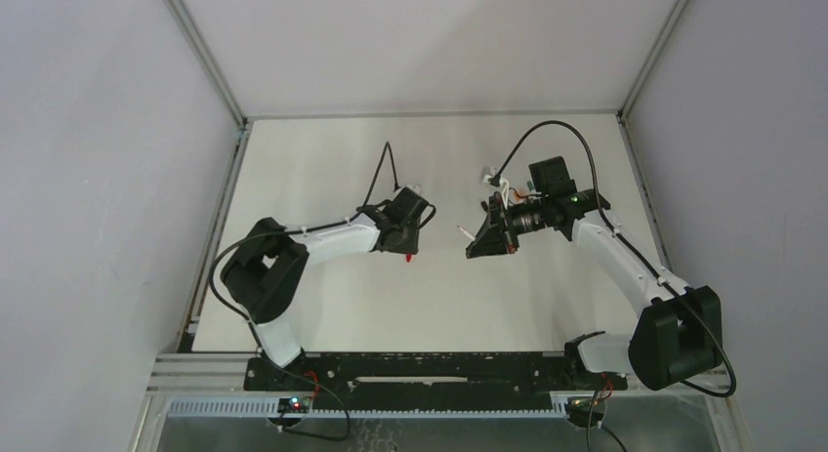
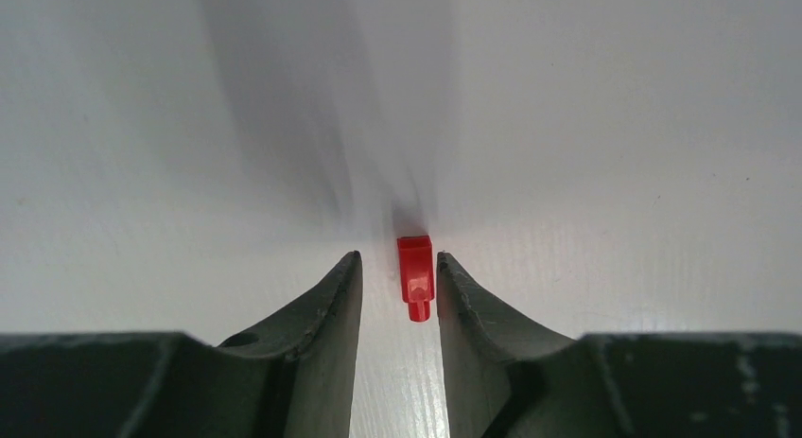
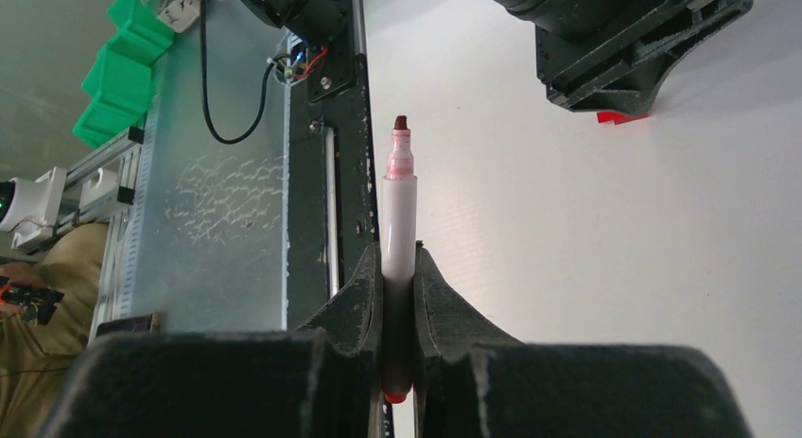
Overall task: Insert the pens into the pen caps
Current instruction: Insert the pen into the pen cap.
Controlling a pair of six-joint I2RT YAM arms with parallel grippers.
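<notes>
Left jaws flanking red cap (image 2: 415, 272), right jaws clamping pen (image 3: 398, 211)

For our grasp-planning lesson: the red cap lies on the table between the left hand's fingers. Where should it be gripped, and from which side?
Grip the red cap across its wider body, not the thin nub, from above. It lies flat on the table, so only its long sides are free, and the left hand straddles them.

The left gripper (image 2: 397, 256) points downward, jaws narrowly apart; the right gripper (image 3: 397, 252), angled toward it, is clamped tight.
</notes>
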